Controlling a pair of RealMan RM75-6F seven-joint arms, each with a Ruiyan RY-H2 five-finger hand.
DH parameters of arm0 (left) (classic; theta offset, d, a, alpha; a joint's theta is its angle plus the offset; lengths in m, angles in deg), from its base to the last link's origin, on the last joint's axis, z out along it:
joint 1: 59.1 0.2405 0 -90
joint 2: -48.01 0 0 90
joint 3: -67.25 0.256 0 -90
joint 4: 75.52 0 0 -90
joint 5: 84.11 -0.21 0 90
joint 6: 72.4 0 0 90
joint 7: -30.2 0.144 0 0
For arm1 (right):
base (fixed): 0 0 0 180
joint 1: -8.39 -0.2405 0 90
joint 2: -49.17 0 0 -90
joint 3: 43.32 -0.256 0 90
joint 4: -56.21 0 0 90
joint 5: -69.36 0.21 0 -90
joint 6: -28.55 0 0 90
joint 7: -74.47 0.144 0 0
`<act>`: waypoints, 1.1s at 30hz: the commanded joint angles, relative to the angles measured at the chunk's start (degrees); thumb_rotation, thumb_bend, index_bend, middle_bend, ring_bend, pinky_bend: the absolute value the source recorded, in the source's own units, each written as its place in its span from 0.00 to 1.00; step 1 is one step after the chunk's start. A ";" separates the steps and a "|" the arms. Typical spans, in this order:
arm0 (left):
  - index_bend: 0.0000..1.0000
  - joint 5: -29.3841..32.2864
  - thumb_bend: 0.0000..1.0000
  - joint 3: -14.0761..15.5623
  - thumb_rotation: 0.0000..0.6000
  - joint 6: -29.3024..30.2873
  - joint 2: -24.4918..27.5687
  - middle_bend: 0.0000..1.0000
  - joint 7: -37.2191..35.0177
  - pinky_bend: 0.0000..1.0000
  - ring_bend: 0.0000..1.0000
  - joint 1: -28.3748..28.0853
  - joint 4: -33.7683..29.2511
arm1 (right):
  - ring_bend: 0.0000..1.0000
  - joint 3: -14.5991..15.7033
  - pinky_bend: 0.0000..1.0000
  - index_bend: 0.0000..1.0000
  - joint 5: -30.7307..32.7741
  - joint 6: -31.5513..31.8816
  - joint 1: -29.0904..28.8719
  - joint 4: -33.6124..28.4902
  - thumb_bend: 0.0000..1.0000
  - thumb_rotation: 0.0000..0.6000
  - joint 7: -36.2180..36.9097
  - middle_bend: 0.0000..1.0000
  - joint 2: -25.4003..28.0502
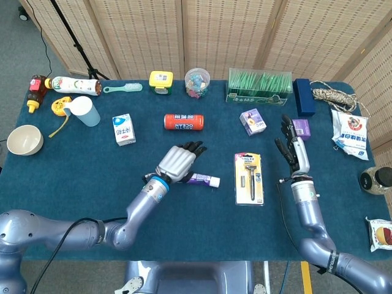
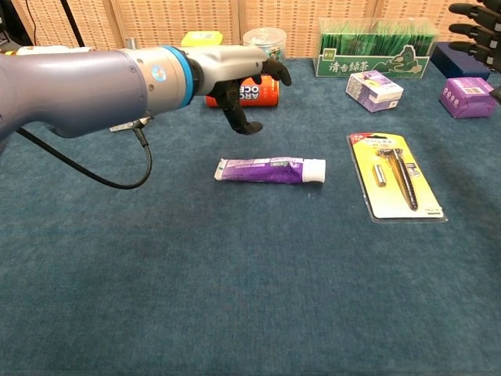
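A purple toothpaste tube (image 2: 269,169) with a white cap lies flat on the blue table, also seen in the head view as the tube (image 1: 202,180). My left hand (image 1: 178,162) hovers above and just left of it, fingers spread and empty; the chest view shows the same left hand (image 2: 235,78) raised over the tube. My right hand (image 1: 294,150) stands upright with fingers apart, right of the razor pack (image 1: 249,178), holding nothing. Only its fingertips (image 2: 479,31) reach the chest view's right edge.
Along the back stand a red can (image 1: 184,122), milk carton (image 1: 124,129), yellow box (image 1: 161,81), clip jar (image 1: 197,82), green tea box (image 1: 259,87) and two purple boxes (image 1: 253,121). A cup (image 1: 84,111) and bowl (image 1: 24,139) sit left; snack bags (image 1: 350,131) lie right.
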 commanded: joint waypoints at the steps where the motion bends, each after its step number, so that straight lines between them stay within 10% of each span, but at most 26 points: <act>1: 0.12 -2.31 0.38 0.75 1.00 2.27 2.98 0.08 -1.95 0.28 0.11 2.87 -3.09 | 0.00 1.24 0.00 0.00 -1.08 -0.54 0.14 0.40 0.00 0.40 -1.53 0.00 1.36; 13: 0.18 -8.10 0.38 6.18 1.00 11.34 15.28 0.08 -5.65 0.28 0.12 14.56 -13.58 | 0.00 5.92 0.00 0.00 -3.47 1.31 1.07 1.22 0.00 0.99 -15.04 0.00 6.30; 33: 0.22 -19.40 0.38 13.35 1.00 28.86 25.42 0.12 -13.31 0.27 0.15 34.32 -17.51 | 0.00 13.45 0.00 0.00 -5.10 9.17 7.13 -6.87 0.00 1.00 -38.01 0.00 14.78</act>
